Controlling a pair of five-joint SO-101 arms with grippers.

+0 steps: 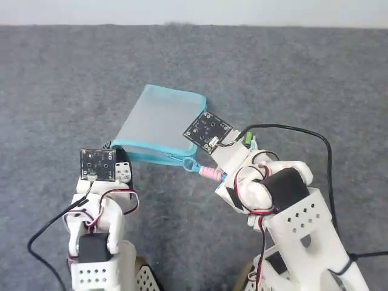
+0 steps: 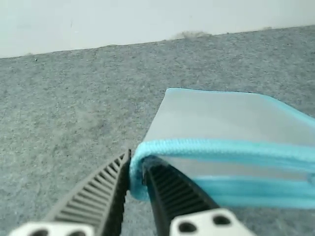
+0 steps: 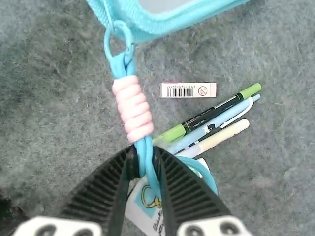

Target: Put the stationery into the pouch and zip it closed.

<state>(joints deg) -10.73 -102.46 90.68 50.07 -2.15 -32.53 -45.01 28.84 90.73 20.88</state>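
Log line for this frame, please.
left gripper: shut on pouch corner | right gripper: shut on zipper pull | pens: outside pouch, on table

The worktop is covered edge to edge in a grey, short-pile, felt-like fabric with a mottled, slightly fuzzy texture. It runs back to a plain, pale wall, off-white and unmarked apart from one or two faint specks seen in the left wrist view. The join between the two is a straight line. A small tuft of loose fibre sits on that line. Light falls soft and even across the surface, and shadows are faint and diffuse.
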